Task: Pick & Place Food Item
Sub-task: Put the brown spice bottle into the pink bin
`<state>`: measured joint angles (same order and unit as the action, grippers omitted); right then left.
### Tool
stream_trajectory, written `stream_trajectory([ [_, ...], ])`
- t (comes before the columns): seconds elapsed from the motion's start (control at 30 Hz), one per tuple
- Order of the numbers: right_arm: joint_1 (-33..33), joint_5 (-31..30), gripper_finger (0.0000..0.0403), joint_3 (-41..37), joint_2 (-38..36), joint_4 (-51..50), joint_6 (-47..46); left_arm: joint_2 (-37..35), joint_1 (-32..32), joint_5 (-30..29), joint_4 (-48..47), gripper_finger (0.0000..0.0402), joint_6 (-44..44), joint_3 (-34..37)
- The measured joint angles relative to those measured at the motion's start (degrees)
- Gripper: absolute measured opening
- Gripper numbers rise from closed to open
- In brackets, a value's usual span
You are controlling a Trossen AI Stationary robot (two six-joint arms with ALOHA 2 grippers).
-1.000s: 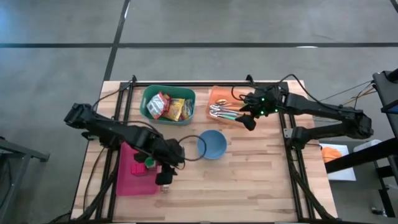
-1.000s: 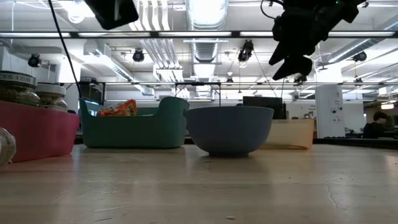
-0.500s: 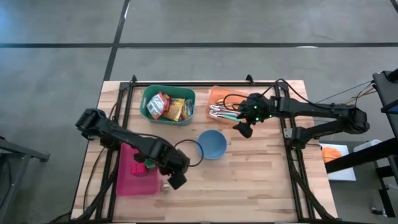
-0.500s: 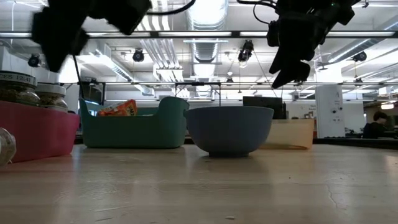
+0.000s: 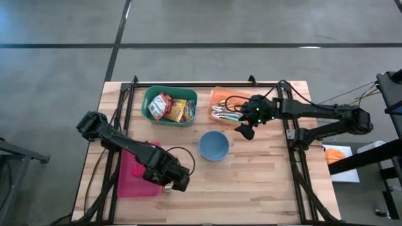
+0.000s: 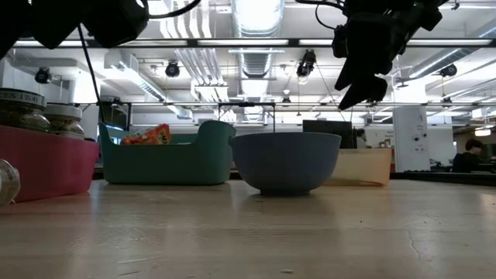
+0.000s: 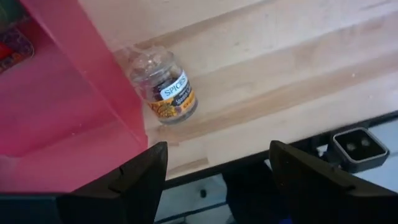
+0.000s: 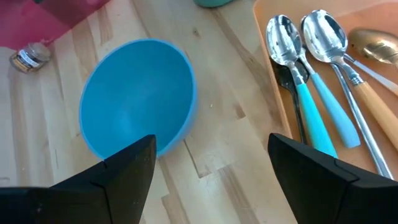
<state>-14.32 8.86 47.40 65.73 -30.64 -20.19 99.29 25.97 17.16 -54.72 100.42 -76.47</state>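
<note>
A small glass spice jar (image 7: 165, 90) with a white and orange label lies on its side on the table, against the pink bin's (image 7: 68, 106) outer wall near the table's front edge. My left gripper (image 7: 217, 149) hangs open above and just short of it, pointing steeply down, at the bin's near right corner (image 5: 178, 182). Beside the blue bowl (image 8: 137, 96), my right gripper (image 8: 211, 142) hovers open between the bowl and the orange tray (image 5: 220, 100), well above the table (image 6: 360, 81). Both grippers are empty.
A green bin (image 5: 169, 105) of snack packets stands at the far left of centre. The orange tray holds several spoons (image 8: 311, 93). More jars sit in the pink bin (image 6: 23, 108). Black frame rails (image 5: 119, 125) run along both table sides. Bare wood lies on the near right.
My left gripper has sunk toward the table near the pink bin's near right corner and rolled far about its own axis. My right gripper first shifted a little from the orange tray toward the blue bowl, then kept still. The jar and bowl have not moved.
</note>
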Motion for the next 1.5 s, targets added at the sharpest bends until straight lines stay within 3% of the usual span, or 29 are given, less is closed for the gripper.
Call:
stream_trajectory([
  [0.23,1.4,0.0,0.0306,0.0,0.0,2.0,-0.8,1.6,0.7,-2.1,0.2,0.0284,3.6,0.9],
  [0.93,1.5,0.1,0.0306,0.1,0.0,3.9,-2.3,10.0,1.8,1.4,3.3,0.0280,3.0,1.1],
  [1.5,1.5,0.2,0.0306,0.1,-0.1,4.0,-2.4,11.2,1.8,0.5,9.5,0.0280,3.2,1.9],
])
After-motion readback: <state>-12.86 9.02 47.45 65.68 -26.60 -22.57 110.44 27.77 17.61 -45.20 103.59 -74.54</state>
